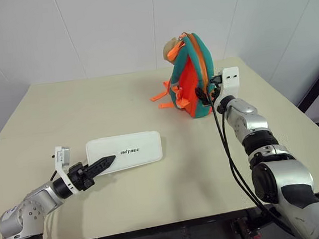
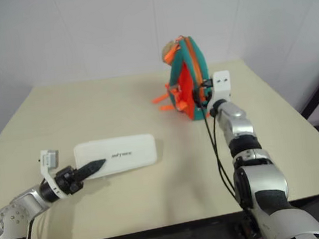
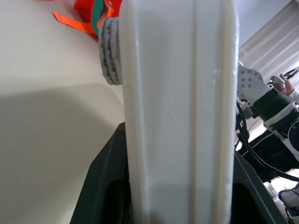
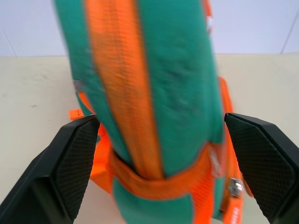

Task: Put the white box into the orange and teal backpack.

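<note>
A: Where is the white box (image 1: 124,151) found?

B: It is seen held up off the table (image 1: 89,104), lower left of centre in the head view. Its left end is pinched by the left gripper (image 1: 104,163); in the left wrist view the box (image 3: 177,112) is clamped between the 2 dark fingers (image 3: 100,186), 1 on each side.

A: And the orange and teal backpack (image 1: 189,76)?

B: It is stood upright at the upper right of centre, well apart from the box, with loose orange straps (image 1: 161,95) trailing on the table to its left.

A: How is the right gripper (image 1: 205,94) placed?

B: It is held against the backpack's right side. In the right wrist view its 2 fingers (image 4: 70,168) are spread wide, 1 on each side of the backpack's teal and orange edge (image 4: 154,107). Whether the fabric is touched by either finger cannot be told.
</note>
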`<state>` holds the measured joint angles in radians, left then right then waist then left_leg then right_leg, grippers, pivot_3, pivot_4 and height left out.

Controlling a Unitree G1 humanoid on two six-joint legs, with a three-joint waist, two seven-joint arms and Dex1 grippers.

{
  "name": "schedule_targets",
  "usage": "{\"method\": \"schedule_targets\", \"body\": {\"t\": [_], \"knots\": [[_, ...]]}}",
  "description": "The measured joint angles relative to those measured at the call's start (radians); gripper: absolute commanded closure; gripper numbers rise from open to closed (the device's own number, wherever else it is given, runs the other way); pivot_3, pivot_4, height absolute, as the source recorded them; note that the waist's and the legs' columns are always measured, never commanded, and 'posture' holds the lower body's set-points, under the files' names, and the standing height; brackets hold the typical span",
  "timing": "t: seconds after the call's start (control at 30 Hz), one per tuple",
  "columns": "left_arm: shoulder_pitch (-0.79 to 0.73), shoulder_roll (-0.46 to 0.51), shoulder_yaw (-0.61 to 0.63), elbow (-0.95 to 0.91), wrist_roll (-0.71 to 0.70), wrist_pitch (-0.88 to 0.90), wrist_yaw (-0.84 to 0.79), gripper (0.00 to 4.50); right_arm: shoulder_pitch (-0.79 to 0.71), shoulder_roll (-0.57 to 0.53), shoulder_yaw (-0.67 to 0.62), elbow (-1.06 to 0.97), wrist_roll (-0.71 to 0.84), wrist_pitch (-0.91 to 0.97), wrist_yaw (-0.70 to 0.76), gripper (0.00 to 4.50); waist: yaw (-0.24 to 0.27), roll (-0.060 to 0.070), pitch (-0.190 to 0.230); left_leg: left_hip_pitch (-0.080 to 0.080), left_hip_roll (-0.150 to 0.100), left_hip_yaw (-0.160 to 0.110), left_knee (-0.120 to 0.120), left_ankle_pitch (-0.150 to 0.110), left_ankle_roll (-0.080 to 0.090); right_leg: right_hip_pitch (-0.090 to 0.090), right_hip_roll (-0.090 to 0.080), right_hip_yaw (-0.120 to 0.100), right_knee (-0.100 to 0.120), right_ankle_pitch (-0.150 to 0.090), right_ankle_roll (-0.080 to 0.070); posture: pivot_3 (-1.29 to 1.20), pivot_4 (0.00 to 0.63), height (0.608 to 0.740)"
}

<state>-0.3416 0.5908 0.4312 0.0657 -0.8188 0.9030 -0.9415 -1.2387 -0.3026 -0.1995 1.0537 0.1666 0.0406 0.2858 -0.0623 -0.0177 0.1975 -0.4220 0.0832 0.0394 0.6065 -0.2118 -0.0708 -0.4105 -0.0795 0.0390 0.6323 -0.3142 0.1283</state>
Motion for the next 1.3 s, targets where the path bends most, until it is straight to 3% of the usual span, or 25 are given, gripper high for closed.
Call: {"method": "schedule_targets", "body": {"t": [0.13,0.23,0.6,0.77,0.97,1.3], "knots": [[0.006,0.001,0.0,0.0,-0.002,-0.007,0.0,3.06,-0.015,0.003,0.003,0.03,-0.011,-0.025,0.003,0.0,0.0,0.0,0.0,0.0,0.0,0.0,0.0,0.0,0.0,0.0,0.0,0.0,0.0,0.0,0.0,0.0,0.15,0.74],[0.006,0.001,0.0,-0.001,-0.003,-0.011,0.0,3.06,-0.034,0.008,0.003,0.078,-0.017,-0.063,-0.017,0.56,0.0,0.0,0.0,0.0,0.0,0.0,0.0,0.0,0.0,0.0,0.0,0.0,0.0,0.0,0.0,0.0,0.15,0.74],[0.006,0.012,-0.003,0.0,-0.003,-0.024,0.0,3.06,-0.057,0.008,0.002,0.134,-0.032,-0.107,-0.029,4.4,0.0,0.0,0.0,0.0,0.0,0.001,0.0,0.001,-0.001,0.0,0.0,0.0,0.001,0.0,0.0,0.0,0.15,0.74],[0.006,0.017,-0.003,0.0,-0.003,-0.03,-0.002,3.06,-0.057,0.008,-0.008,0.133,-0.016,-0.098,0.031,4.47,-0.001,0.0,0.0,0.0,0.0,0.001,0.0,0.001,-0.001,-0.001,0.0,0.001,0.001,0.0,0.0,0.0,0.15,0.74],[-0.004,0.067,0.0,0.032,-0.002,-0.051,-0.027,3.06,-0.042,0.013,-0.004,0.032,0.06,0.07,0.324,4.47,-0.012,0.0,0.0,0.0,0.001,0.001,-0.002,0.001,-0.002,-0.001,0.001,0.0,0.004,0.0,0.0,0.0,0.15,0.74],[-0.005,0.088,-0.001,0.068,-0.002,-0.08,-0.04,3.06,0.127,-0.045,0.034,-0.34,0.063,0.294,0.369,4.47,-0.011,0.0,0.0,0.0,0.001,0.001,-0.002,0.001,-0.001,-0.001,0.001,0.0,0.004,0.0,0.0,0.0,0.15,0.74]]}}
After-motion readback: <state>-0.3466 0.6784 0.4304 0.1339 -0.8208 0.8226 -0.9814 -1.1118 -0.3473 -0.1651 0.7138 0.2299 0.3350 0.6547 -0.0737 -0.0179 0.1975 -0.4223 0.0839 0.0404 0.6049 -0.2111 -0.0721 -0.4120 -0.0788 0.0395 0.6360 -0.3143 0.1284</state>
